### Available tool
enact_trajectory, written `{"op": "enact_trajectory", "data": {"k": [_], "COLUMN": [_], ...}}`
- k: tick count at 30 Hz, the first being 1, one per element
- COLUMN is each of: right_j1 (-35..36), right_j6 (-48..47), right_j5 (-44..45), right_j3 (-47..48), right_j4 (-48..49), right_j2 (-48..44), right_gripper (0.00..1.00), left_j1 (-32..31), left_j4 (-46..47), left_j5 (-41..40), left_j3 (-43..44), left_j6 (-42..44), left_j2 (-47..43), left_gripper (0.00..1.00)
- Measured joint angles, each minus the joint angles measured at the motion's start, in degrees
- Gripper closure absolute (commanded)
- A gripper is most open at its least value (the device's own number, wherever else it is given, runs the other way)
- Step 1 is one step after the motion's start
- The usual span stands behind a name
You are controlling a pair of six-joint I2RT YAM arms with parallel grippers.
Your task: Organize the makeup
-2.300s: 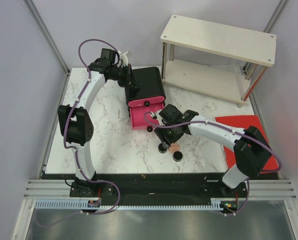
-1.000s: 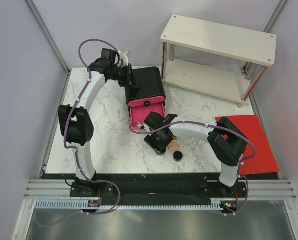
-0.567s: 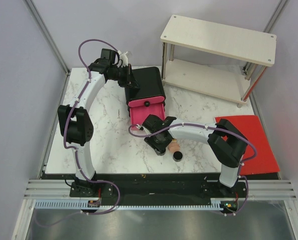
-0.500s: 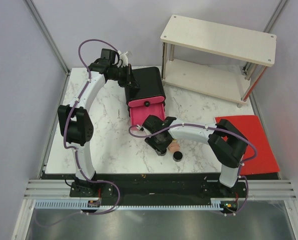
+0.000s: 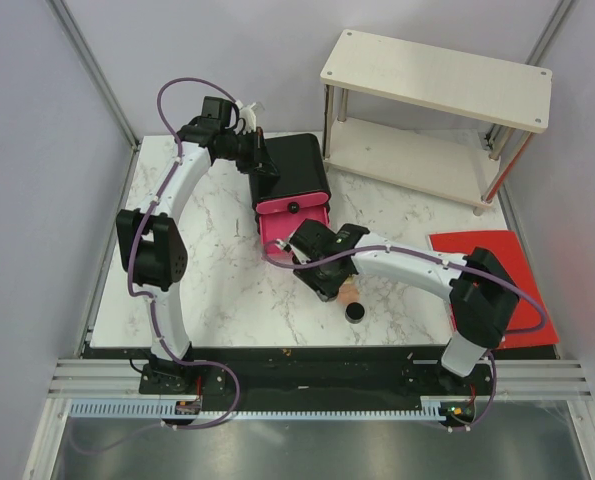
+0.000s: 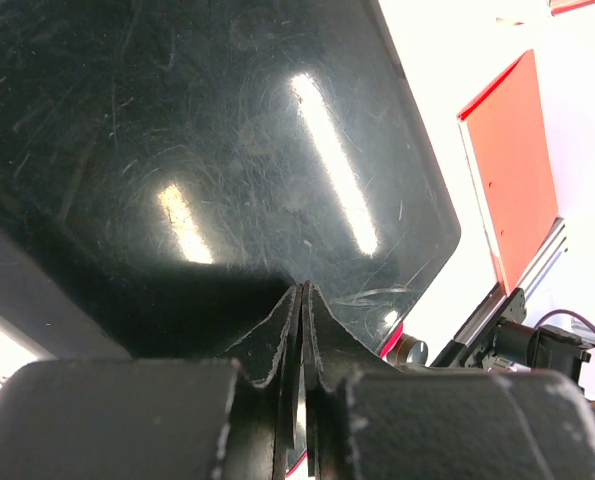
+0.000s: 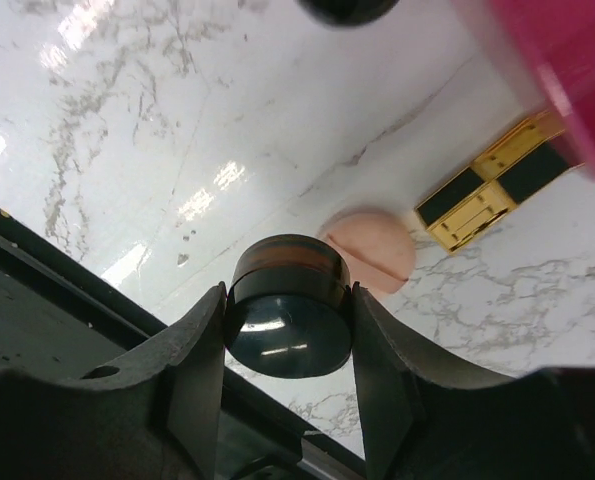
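My right gripper [image 7: 289,322] is shut on a round black jar [image 7: 289,318], one finger on each side of it, just above the marble. Right behind the jar lie a peach puff [image 7: 369,250] and a gold-black tube [image 7: 487,195]. A second black jar [image 5: 355,313] stands on the table close to the right gripper [image 5: 329,284]. The open pink drawer [image 5: 280,237] of the black box [image 5: 295,172] is just beyond. My left gripper [image 6: 303,296] is shut, its tips resting on the box's glossy top.
A pale wooden two-level shelf [image 5: 437,75] stands at the back right. A red board [image 5: 469,243] lies at the right edge, partly under the right arm. The black front rail [image 5: 297,352] runs along the near table edge.
The right jaws have closed on the black jar and the gripper has shifted slightly right and away from the front edge, its elbow swinging right. The left arm has not moved.
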Motion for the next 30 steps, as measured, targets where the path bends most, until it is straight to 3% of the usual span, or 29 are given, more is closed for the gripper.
{"op": "enact_trajectory", "data": {"k": [8,15,23,30], "right_j1": [0.0,-0.6,-1.8,-3.8], "right_j6": [-2.5,-3.4,-3.4,-3.4], "right_j5": [4.2,4.9,4.9,4.2], "right_j3": [15.6,29.3,36.2,42.0], "right_j4": [-0.8,1.2,2.4,3.2], "right_j2": [0.9,10.4,22.6,26.9], "right_gripper": [0.95,0.94,0.93,0.88], "left_j1": [0.0,0.0,0.0,0.0], "left_j4": [0.0,0.0,-0.2,0.0], "left_j5": [0.0,0.0,0.1,0.0], "left_j3": [0.1,0.4,1.2,1.2], "left_j6": [0.0,0.0,0.0,0.0], "left_j2": [0.1,0.2,0.7,0.8], "left_gripper": [0.91,0.91,0.91,0.91]}}
